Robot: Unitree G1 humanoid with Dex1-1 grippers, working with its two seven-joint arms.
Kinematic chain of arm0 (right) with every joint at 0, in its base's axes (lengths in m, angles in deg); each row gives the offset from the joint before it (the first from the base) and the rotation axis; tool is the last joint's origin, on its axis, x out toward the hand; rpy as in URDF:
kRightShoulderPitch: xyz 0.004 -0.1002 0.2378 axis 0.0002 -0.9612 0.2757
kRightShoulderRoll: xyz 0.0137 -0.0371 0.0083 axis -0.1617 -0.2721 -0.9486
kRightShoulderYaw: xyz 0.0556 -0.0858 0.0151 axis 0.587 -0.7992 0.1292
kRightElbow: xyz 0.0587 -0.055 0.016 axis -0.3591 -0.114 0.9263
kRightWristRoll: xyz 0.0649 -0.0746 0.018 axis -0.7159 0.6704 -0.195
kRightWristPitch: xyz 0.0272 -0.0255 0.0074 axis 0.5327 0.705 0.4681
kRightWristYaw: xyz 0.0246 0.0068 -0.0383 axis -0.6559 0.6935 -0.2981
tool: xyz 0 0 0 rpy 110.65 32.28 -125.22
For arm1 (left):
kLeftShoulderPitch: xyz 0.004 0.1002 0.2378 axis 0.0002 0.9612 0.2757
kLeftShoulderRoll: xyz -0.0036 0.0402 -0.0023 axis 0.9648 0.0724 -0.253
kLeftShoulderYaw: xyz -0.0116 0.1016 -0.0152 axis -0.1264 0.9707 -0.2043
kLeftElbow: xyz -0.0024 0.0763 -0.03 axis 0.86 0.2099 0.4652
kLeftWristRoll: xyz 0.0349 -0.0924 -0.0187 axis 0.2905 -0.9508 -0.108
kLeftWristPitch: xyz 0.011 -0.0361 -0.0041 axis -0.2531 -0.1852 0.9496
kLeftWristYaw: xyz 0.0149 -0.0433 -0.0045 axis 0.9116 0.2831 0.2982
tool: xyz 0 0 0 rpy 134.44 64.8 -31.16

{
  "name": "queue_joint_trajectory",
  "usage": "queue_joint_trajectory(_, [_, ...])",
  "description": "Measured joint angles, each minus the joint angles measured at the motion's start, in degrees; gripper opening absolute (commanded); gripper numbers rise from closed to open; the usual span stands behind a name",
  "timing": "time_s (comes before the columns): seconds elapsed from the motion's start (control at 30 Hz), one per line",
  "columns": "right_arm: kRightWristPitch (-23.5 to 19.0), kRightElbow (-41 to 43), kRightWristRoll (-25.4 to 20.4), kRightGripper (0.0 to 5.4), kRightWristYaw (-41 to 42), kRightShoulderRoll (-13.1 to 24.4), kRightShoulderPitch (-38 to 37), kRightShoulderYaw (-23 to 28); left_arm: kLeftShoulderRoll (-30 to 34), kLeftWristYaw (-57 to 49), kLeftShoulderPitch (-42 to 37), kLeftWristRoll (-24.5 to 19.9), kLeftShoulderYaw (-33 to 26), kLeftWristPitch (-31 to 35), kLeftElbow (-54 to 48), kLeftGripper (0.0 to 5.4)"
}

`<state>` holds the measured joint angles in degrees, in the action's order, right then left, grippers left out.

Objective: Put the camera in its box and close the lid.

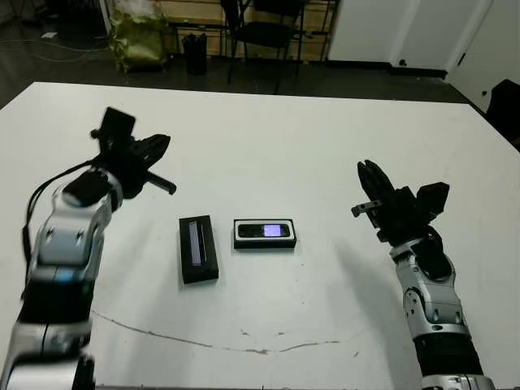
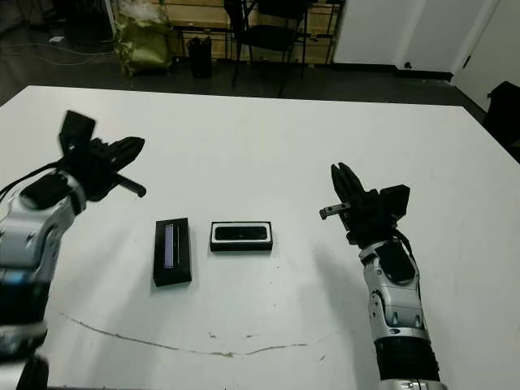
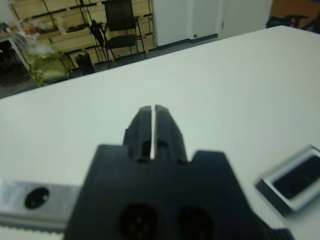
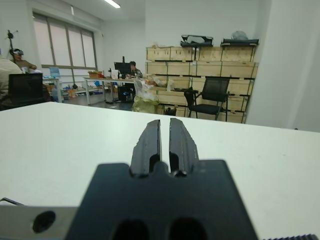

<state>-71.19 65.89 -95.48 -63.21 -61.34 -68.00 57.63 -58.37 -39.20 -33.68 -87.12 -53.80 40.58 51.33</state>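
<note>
White table [image 1: 268, 138] carries two small black things near its middle, side by side and just apart; the box [image 1: 265, 234] lies with its long side across the view, black outside with a white rim, and the camera [image 1: 266, 231] sits inside it, its pale screen facing up; the lid [image 1: 199, 249] lies flat on the table just to the left of the box, turned lengthwise away from the robot, its silvery stripe running along the top face; the box stands uncovered; no writing or brand can be read on the box, the lid or the camera, all being too small and blurred

Left gripper [image 1: 154, 150] hangs above the table behind and to the left of the lid, well apart from it and from the box; its wrist view shows its two black fingers [image 3: 142, 122] pressed nearly together with only a thin slit between, holding nothing, and a corner of the white-rimmed box at the edge of that picture

Right gripper [image 1: 370, 180] is raised over the table to the right of the box, well apart from it; its fingers [image 4: 149, 142] stand close together with a narrow gap, empty; the camera lies between the two arms, nearer the left one's side of the middle, touched by neither

A dark crack line [image 1: 244, 345] runs across the table's near part; beyond the far edge stand a black chair [image 1: 264, 32] and a yellow-green bag [image 1: 138, 41]; people sit at desks far off in the right wrist view
</note>
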Motion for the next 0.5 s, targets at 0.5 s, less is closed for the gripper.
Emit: queue_joint_trajectory(0.5, [-1.8,0.8,0.7,0.01,-0.6,0.0,-0.2,-0.2,21.9,24.0,-11.7,-10.4,9.8,1.5,-0.4,0.0])
